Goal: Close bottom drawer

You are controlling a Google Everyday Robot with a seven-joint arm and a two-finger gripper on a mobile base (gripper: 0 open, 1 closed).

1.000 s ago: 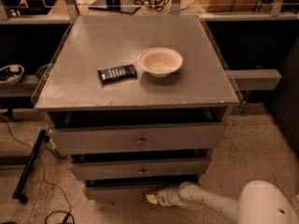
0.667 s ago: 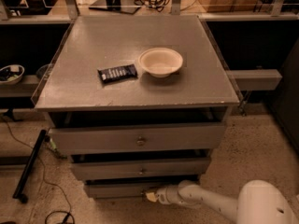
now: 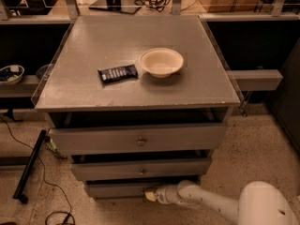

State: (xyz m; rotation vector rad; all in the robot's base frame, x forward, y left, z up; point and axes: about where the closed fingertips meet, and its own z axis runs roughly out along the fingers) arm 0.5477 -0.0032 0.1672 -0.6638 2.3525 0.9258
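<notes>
The bottom drawer (image 3: 117, 190) is the narrowest grey drawer, lowest in the cabinet. Its slim front stands slightly out, with a thin dark gap above it. My gripper (image 3: 150, 194) is at the tip of the white arm (image 3: 201, 201), low by the floor, pressed against the drawer's front just right of its middle. The drawer's knob is hidden behind the gripper. The medium drawer (image 3: 140, 169) and the widest drawer (image 3: 138, 139) with a brass-coloured knob (image 3: 141, 142) sit above, each pulled out a little.
A white bowl (image 3: 161, 61) and a dark snack bar (image 3: 117, 73) lie on the cabinet top (image 3: 93, 41). A black bar (image 3: 29, 167) and cables lie on the speckled floor at left. A grey shelf (image 3: 255, 78) juts out at right.
The gripper has stayed at the bottom drawer's front, and the drawer sits a little farther in. The other things have not moved.
</notes>
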